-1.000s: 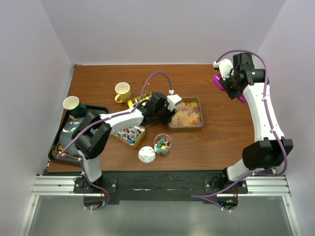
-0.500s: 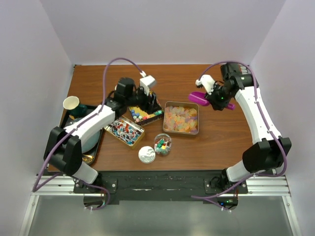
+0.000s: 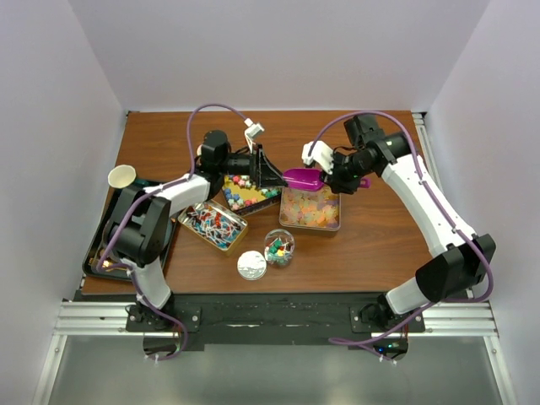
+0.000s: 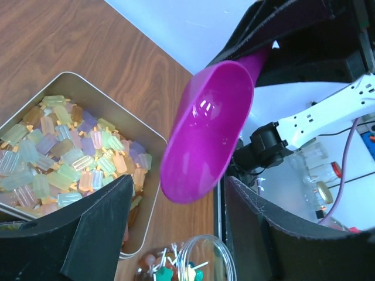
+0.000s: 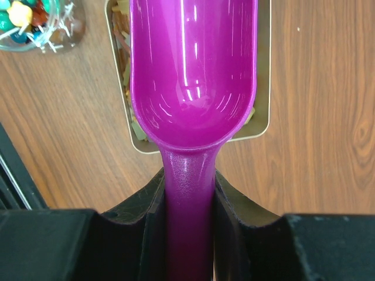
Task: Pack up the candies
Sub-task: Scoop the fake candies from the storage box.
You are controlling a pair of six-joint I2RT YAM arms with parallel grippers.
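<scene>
"Candies (image 3: pixel 310 211) first: where are they?"
"In three open tins at the middle of the tabletop (image 3: pixel 380 245). Pale translucent pieces (image 4: pixel 64 167) fill the square tin (image 5: pixel 265 88). Multicoloured balls (image 3: pixel 245 196) are in the tin to its left, and wrapped sweets (image 3: pixel 215 224) in the one nearest the arms. A few coloured ones sit in the glass jar (image 3: pixel 279 246), with its lid (image 3: pixel 251 265) lying just beside it."
"And the claws?"
"The right claw (image 5: pixel 187 196) is clamped on the handle of the purple scoop (image 5: pixel 193 76), whose bowl hangs over the square tin. The left claw (image 3: pixel 272 175) has its fingers spread wide, gripping nothing. It is above the balls, just beside the scoop."
</scene>
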